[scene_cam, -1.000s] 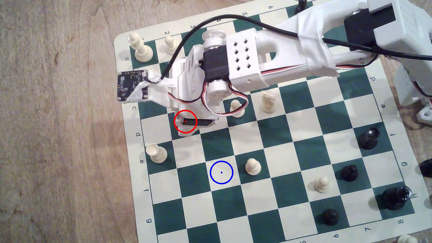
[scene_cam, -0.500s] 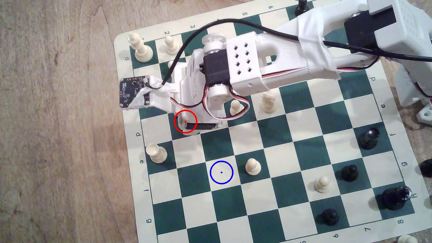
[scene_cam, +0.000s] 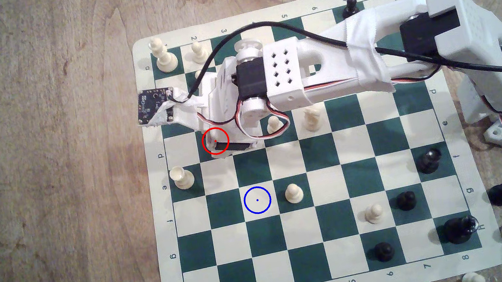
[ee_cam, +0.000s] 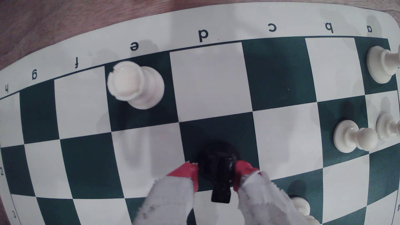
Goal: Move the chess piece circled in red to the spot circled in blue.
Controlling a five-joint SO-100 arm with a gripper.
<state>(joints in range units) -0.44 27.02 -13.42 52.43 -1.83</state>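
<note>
The black chess piece (ee_cam: 216, 164) stands on a green square in file d of the board. My gripper (ee_cam: 217, 171) reaches down over it, and its red-tipped fingers (ee_cam: 188, 173) stand close to the piece on both sides. In the exterior view the gripper (scene_cam: 220, 142) covers the piece inside the red ring (scene_cam: 213, 128). The spot (scene_cam: 257, 200), a cream square with a blue ring and dot, lies two rows nearer the camera and one column toward the exterior view's right of the red ring. No piece stands on it.
A cream rook (scene_cam: 181, 178) stands just off the red ring. A cream pawn (scene_cam: 293, 192) sits on the square next to the spot, on the exterior view's right. Another cream pawn (scene_cam: 274, 125) and a cream knight (scene_cam: 311, 117) stand beside the wrist.
The arm has dropped slightly over the ringed square, and a white finger now covers more of the dark piece. Almost nothing has moved in the last half second.
</note>
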